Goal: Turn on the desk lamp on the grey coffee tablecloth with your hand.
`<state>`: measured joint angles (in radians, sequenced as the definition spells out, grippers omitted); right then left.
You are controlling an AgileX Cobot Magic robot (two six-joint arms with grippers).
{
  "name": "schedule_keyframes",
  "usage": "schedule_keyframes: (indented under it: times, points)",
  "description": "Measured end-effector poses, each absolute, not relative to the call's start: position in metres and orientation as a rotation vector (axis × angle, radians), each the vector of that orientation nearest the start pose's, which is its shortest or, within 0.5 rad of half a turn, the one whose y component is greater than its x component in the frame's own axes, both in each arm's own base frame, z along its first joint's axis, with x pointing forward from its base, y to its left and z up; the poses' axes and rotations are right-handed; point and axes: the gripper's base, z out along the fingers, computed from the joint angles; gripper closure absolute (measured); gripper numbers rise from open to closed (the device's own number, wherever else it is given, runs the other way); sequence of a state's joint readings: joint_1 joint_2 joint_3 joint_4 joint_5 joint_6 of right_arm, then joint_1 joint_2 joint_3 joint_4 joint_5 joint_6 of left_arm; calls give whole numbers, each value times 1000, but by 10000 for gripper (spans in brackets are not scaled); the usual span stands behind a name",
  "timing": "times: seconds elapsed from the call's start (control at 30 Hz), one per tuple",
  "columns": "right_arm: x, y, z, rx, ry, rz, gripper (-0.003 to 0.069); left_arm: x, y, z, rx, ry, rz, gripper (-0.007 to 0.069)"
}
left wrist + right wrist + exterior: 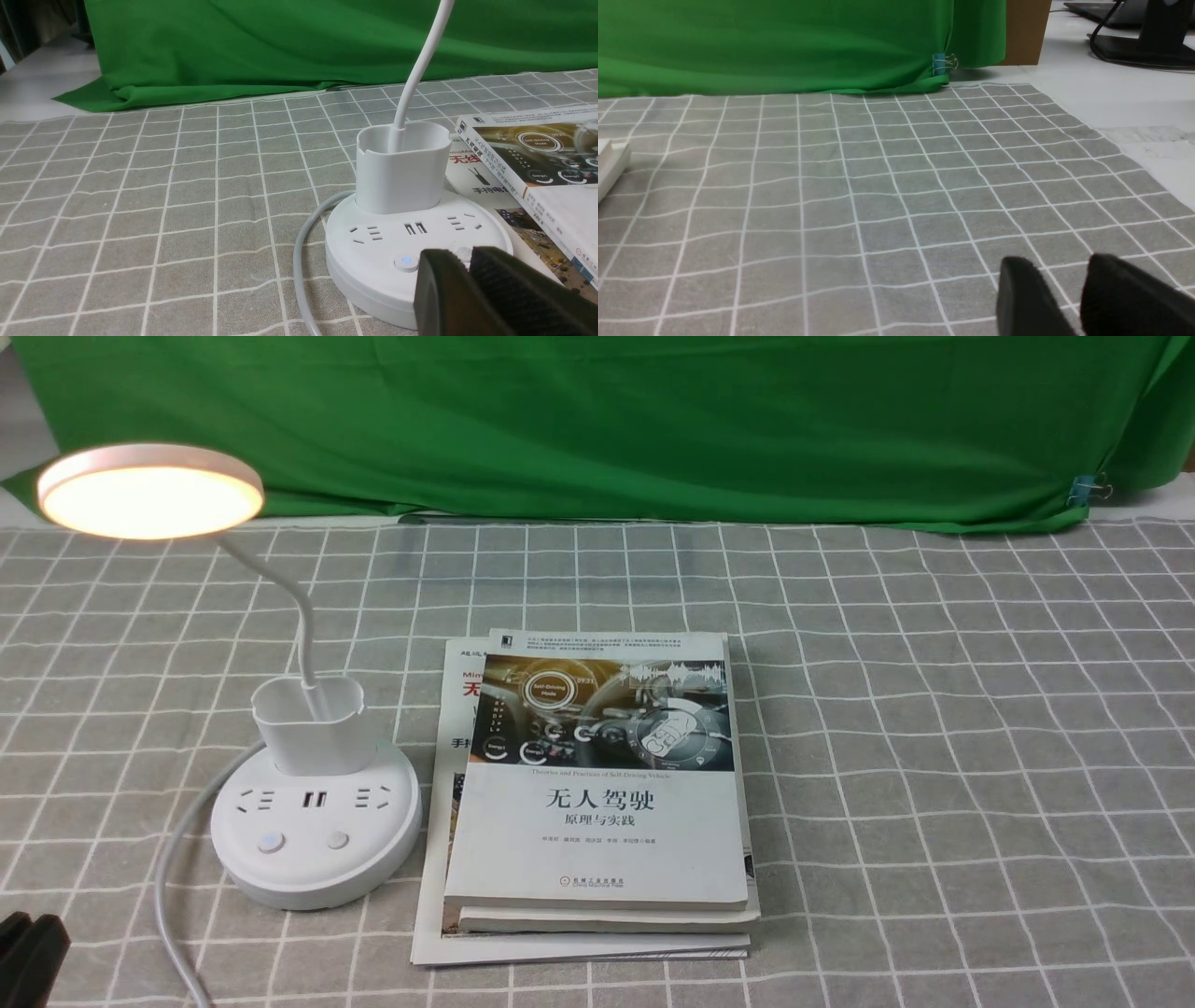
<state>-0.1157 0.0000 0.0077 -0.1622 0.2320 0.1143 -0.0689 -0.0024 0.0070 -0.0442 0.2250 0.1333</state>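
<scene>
The white desk lamp stands on the left of the grey coffee tablecloth (934, 756). Its disc head (149, 490) glows warm white, and its round base (316, 840) carries sockets and two buttons. In the left wrist view the left button (405, 262) shows a small blue light. My left gripper (467, 259) is shut and empty, its tips just in front of the half-hidden right button (462, 253). In the front view only a black corner of the left gripper (28, 952) shows, near the lamp's base. My right gripper (1059, 266) hangs slightly open and empty over bare cloth.
A stack of books (597, 784) lies right beside the lamp base; it also shows in the left wrist view (537, 154). The lamp's grey cord (177, 859) loops off the front-left. A green cloth backdrop (607, 420) closes the far side.
</scene>
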Motion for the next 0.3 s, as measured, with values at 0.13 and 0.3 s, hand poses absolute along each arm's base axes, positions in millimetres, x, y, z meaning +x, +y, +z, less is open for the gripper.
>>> schedule_keyframes:
  times: [0.13, 0.3]
  points:
    - [55, -10, 190, 90, 1720, -150, 414, 55, -5, 191, 143, 1707, 7, 553]
    - [55, -10, 190, 90, 1720, -150, 414, 55, -5, 191, 143, 1707, 7, 551]
